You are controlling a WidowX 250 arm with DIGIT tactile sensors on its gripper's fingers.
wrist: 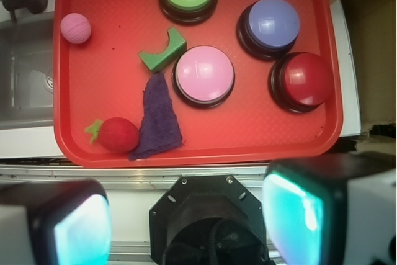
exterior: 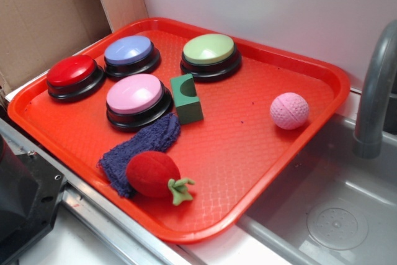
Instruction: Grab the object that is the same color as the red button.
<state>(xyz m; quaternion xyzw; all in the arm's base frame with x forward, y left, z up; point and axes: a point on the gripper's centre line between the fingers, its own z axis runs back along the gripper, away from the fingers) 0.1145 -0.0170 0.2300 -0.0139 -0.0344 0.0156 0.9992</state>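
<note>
The fuzzy red plush fruit with a green felt stem lies near the front edge of the red tray, touching a purple cloth. In the wrist view the fruit is at the tray's lower left. The red button stands at the tray's far left; in the wrist view it is at the right. My gripper is open and empty, high above and back from the tray's near edge. Its two pads stand wide apart.
Blue, pink and green buttons, a green block and a pink textured ball share the tray. A grey sink with a faucet is at the right. Cardboard stands behind left.
</note>
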